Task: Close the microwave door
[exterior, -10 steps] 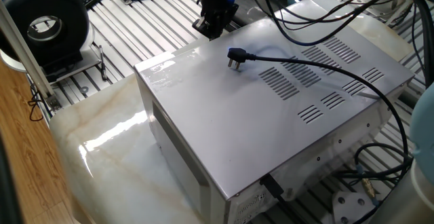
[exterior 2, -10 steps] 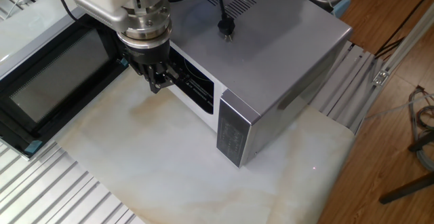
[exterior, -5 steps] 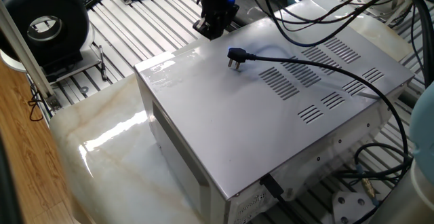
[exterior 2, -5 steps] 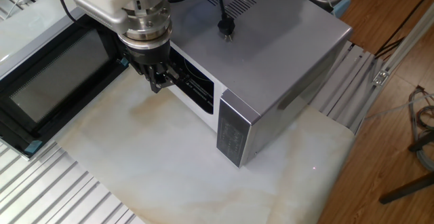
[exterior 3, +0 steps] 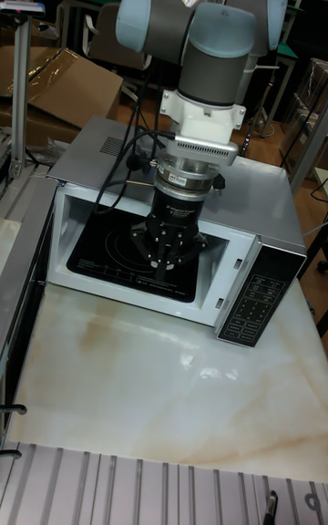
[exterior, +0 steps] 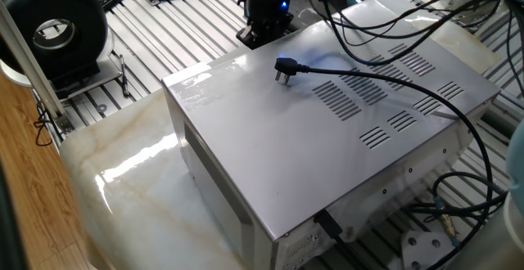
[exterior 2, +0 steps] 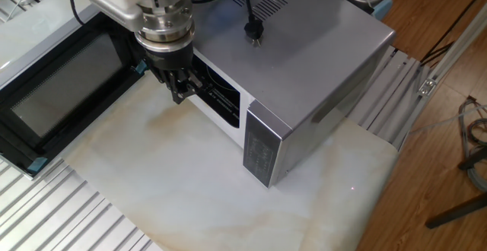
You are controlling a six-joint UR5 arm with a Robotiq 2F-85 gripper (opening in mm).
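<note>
Marble-patterned surface [exterior 2: 190, 182] carries the microwave [exterior: 327, 139], a silver-grey box with its cavity exposed. The microwave door [exterior 2: 53, 91] stands swung wide open, its dark glass panel reaching out along the surface away from the cavity, long axis pointing outward from the hinge side. The tool [exterior 2: 176, 84] hangs just in front of the open cavity, so the door lies to its side, opposite the control panel [exterior 3: 251, 299]; closing likely means getting behind the open door and sweeping it round. The tool's fingers look drawn close together and hold nothing. The tall fixed view shows the cavity floor; the view from behind the casing hides the cavity, showing part of the door, the casing top and the plug [exterior: 284, 68].
</note>
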